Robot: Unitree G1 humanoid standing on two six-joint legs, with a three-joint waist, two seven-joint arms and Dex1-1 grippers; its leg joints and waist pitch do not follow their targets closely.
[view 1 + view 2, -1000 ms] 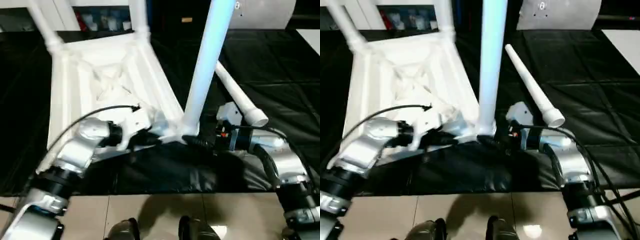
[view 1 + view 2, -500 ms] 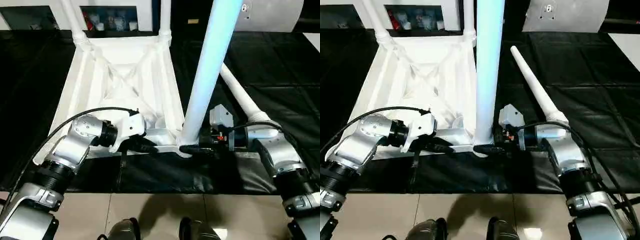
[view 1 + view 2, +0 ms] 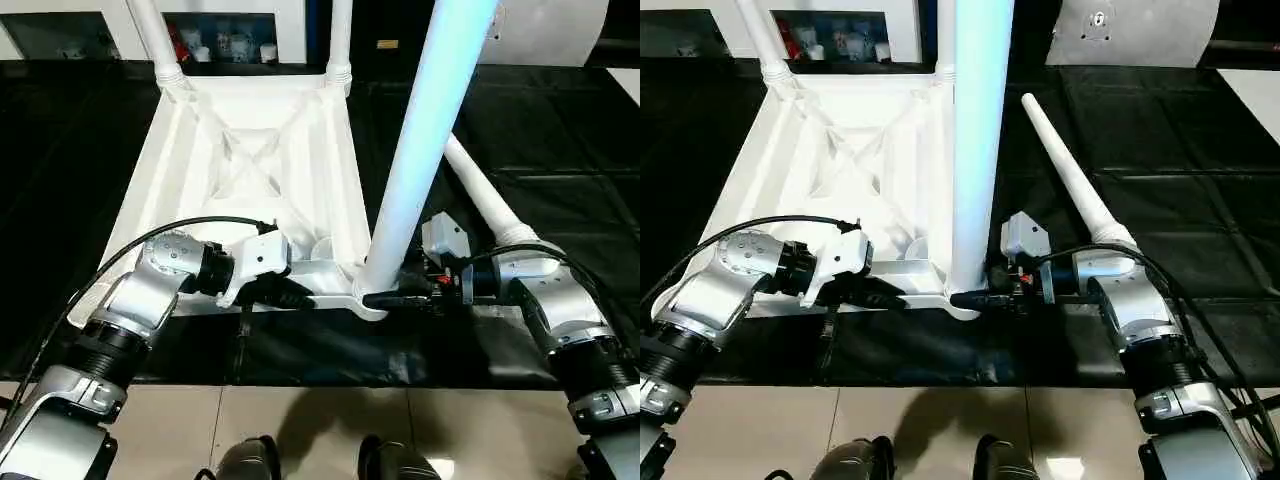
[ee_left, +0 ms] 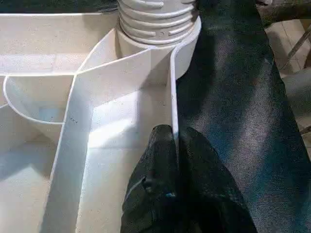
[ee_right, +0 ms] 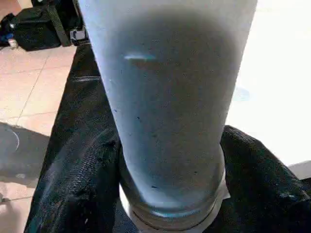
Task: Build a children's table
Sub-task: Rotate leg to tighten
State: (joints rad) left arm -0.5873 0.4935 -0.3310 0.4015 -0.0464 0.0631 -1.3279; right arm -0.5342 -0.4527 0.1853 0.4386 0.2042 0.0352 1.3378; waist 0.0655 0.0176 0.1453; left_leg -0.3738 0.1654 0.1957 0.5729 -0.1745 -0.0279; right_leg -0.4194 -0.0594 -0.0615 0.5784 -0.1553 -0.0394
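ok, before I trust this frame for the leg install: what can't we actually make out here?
- Upright leg: its upper end is cut off by the top edge in both eye views.
- Its seating in the corner socket: the thread is hidden by the leg itself in the right wrist view.
- Right gripper: whether the fingers press the leg is unclear.
- Tabletop: the near-left corner is hidden behind the left forearm; the left gripper pinches its rim.

Silver ribbed forearms, black joint rings. White wrist block on left arm [image 3: 255,262], grey one on right arm [image 3: 445,240]. Black cables loop along both. Black textured fingers [image 4: 160,194].
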